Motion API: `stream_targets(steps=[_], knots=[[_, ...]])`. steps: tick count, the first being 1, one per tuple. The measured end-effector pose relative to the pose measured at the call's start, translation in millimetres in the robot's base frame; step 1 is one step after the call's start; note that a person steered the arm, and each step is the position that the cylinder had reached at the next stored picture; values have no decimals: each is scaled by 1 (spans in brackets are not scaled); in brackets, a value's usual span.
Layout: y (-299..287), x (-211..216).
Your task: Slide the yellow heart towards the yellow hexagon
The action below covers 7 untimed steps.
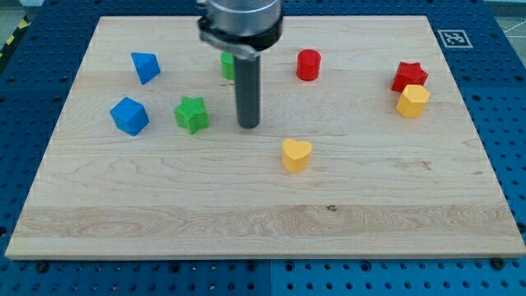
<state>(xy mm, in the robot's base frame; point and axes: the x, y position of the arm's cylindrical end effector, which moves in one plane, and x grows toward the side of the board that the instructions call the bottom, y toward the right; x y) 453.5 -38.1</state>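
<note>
Yellow heart (296, 154) sits apart from the tip (248, 126), toward the bench's near-right; yellow hexagon (412, 100) waits by the right edge; the rod holds nothing.

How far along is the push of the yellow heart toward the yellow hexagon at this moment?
Done: nothing that shows. The yellow heart sits near the board's middle, well apart from the yellow hexagon, which lies beside the red star at the view's right. In hand: my tip stands up and to the left of the heart, not touching it. Left: make contact and slide the heart rightward and slightly up to the hexagon.
</note>
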Motion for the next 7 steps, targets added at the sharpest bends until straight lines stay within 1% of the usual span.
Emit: stream_targets(steps=[1, 2, 3, 7], knots=[[-21, 48], [-21, 52], [24, 61], [158, 43]])
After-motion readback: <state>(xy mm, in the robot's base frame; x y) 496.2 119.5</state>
